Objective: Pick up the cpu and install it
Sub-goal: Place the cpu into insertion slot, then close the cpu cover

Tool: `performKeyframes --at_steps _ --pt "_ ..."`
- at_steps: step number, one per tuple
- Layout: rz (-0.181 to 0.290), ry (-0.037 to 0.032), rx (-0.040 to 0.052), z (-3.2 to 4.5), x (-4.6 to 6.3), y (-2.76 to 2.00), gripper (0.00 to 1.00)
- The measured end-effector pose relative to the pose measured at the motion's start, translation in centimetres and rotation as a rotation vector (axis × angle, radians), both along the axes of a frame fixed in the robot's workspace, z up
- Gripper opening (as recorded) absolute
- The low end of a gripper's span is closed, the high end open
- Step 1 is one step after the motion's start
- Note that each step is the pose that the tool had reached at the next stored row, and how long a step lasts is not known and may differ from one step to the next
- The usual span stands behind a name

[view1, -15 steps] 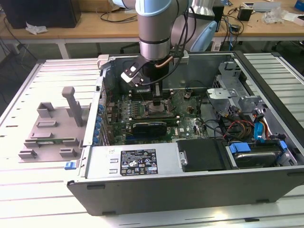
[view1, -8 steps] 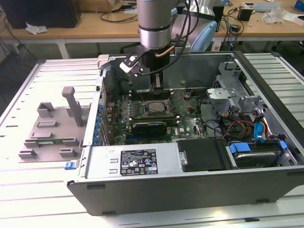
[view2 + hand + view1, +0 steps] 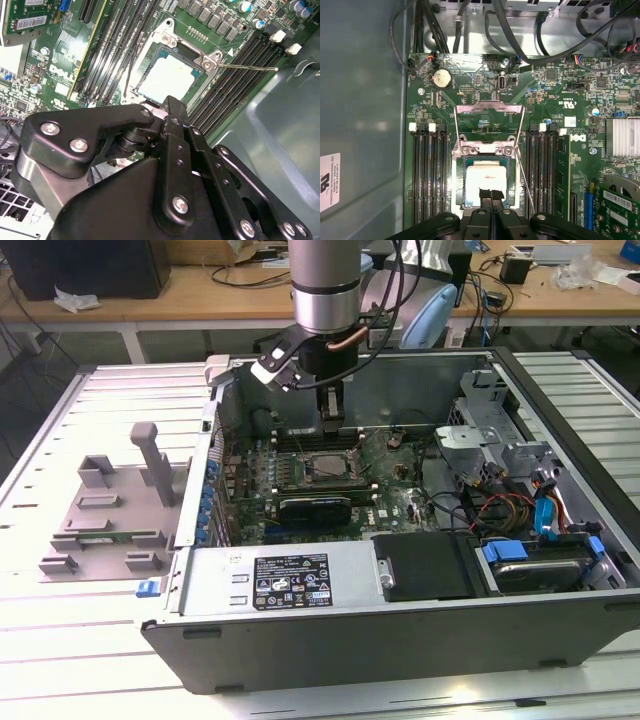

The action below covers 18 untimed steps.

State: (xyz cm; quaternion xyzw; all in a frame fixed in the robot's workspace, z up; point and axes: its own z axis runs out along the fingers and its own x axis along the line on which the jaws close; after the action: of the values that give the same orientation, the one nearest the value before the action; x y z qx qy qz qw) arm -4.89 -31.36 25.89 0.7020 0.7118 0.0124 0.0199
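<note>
The cpu (image 3: 487,180), a pale silver square, lies flat inside the dark socket frame (image 3: 461,165) on the green motherboard (image 3: 550,95). It shows in both wrist views, cpu (image 3: 170,75), and in the exterior view as a pale patch, cpu (image 3: 322,468). The socket's metal bracket (image 3: 490,107) stands flipped open. My gripper (image 3: 333,418) hangs over the socket inside the computer case (image 3: 400,630), a little above the chip. Its black fingertips (image 3: 485,194) are pressed together with nothing between them, gripper (image 3: 490,194) and gripper (image 3: 167,102).
Black memory slots (image 3: 427,175) flank the socket on both sides. A thin lever (image 3: 247,67) juts out beside it. Cables (image 3: 520,35) hang along the case wall, and a drive cage (image 3: 480,440) sits toward the exterior view's right. A grey fixture plate (image 3: 110,510) rests outside the case.
</note>
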Motion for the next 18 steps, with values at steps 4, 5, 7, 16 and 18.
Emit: performKeyframes --at_steps 4,5,7,16,18 --pt "0.0 0.0 0.0 0.01 0.0 0.0 0.11" --pt "0.0 0.0 0.0 0.01 0.0 0.0 0.11" --pt "0.0 0.0001 0.0 0.02 0.0 0.0 0.11" --pt "0.0 0.006 -0.0001 0.03 2.3 0.0 0.11" --pt "0.0 0.0079 -0.0002 0.03 3.2 0.0 0.11"
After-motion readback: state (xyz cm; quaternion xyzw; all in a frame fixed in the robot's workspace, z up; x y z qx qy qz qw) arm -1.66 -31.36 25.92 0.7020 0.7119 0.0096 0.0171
